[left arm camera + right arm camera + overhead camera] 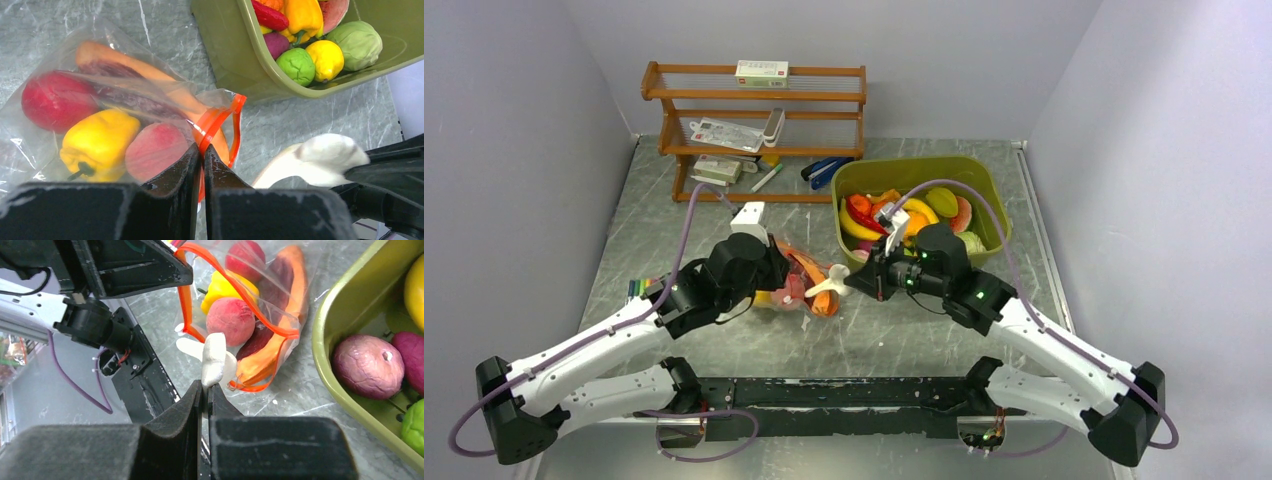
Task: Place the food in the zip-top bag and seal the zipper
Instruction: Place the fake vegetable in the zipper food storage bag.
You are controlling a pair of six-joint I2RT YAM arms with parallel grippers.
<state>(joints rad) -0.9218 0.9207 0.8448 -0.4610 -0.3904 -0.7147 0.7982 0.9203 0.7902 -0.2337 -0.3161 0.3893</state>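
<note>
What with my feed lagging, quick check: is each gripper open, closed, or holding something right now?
Left gripper: closed, pinching the zipper of the zip-top bag.
Right gripper: closed on a white toy food piece.

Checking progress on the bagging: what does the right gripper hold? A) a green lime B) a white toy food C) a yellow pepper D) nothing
B: the right gripper is shut on a white toy food piece, beside the zip-top bag's open mouth.
</note>
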